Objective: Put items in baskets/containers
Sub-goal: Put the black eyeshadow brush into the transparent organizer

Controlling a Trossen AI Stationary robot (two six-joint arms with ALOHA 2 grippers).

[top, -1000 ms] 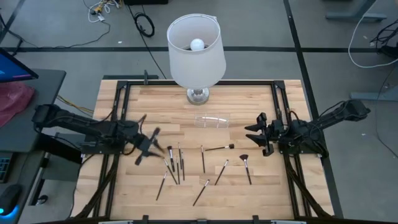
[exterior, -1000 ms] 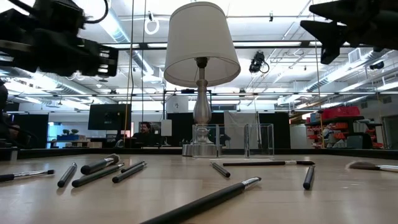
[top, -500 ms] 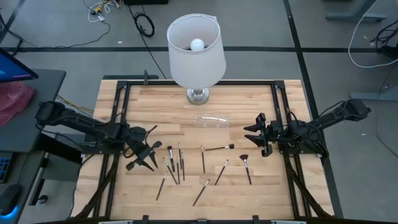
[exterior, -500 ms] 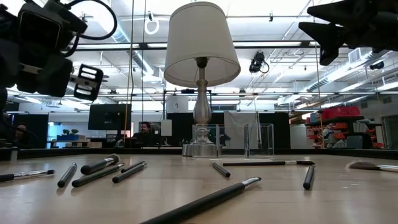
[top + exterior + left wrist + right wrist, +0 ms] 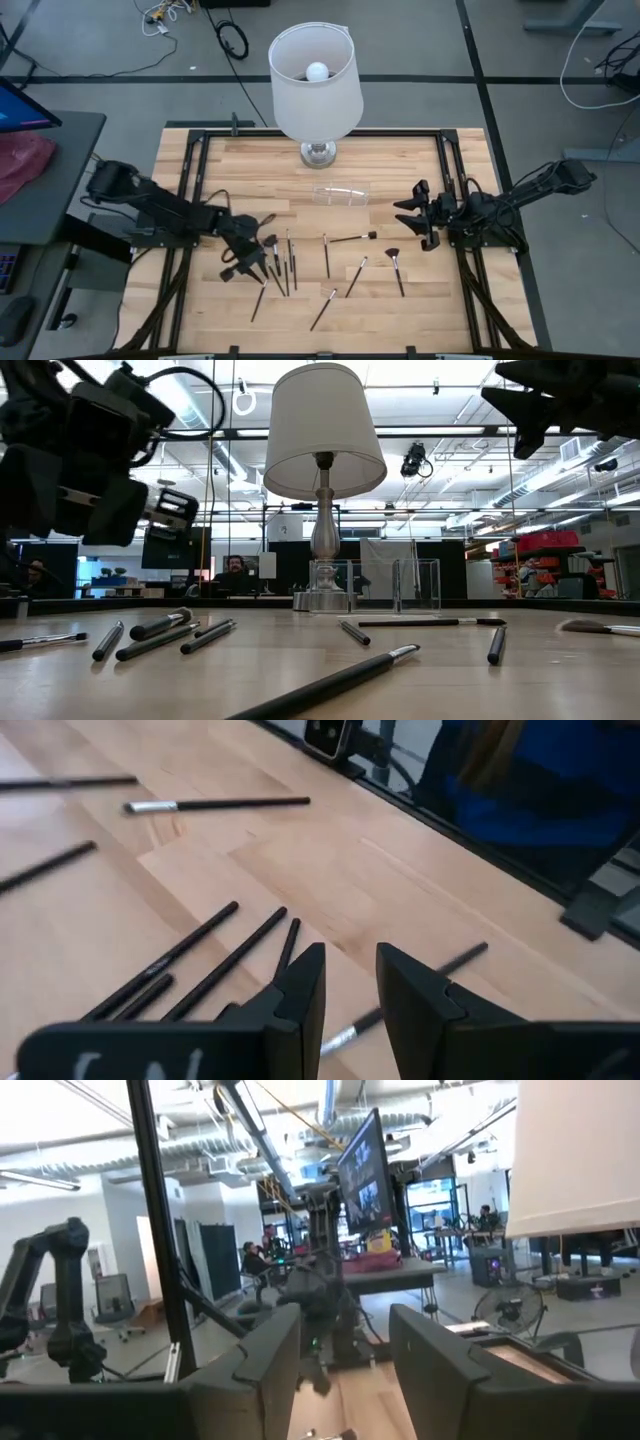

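Note:
Several thin makeup brushes (image 5: 282, 262) lie flat on the wooden table, among them a fan-shaped one (image 5: 396, 268) and one lying crosswise (image 5: 352, 238). The small clear box (image 5: 341, 193) stands behind them, in front of the lamp. My left gripper (image 5: 256, 262) hovers open at the left end of the brush cluster, tipped downward. In the left wrist view its fingers (image 5: 350, 975) stand above a dark-handled brush (image 5: 462, 957) with nothing between them. My right gripper (image 5: 413, 213) waits open above the table's right side, right of the box.
A tall lamp with a white shade (image 5: 315, 70) stands at the far middle of the table; its base (image 5: 319, 153) sits just behind the clear box. A black frame (image 5: 190, 180) runs along the table's edges. Bare wood lies near the front edge.
My left gripper has moved down and toward the table's near edge, arriving at the left end of the brush cluster, and has tipped and rolled to point more downward. The brushes and the box have stayed where they were.

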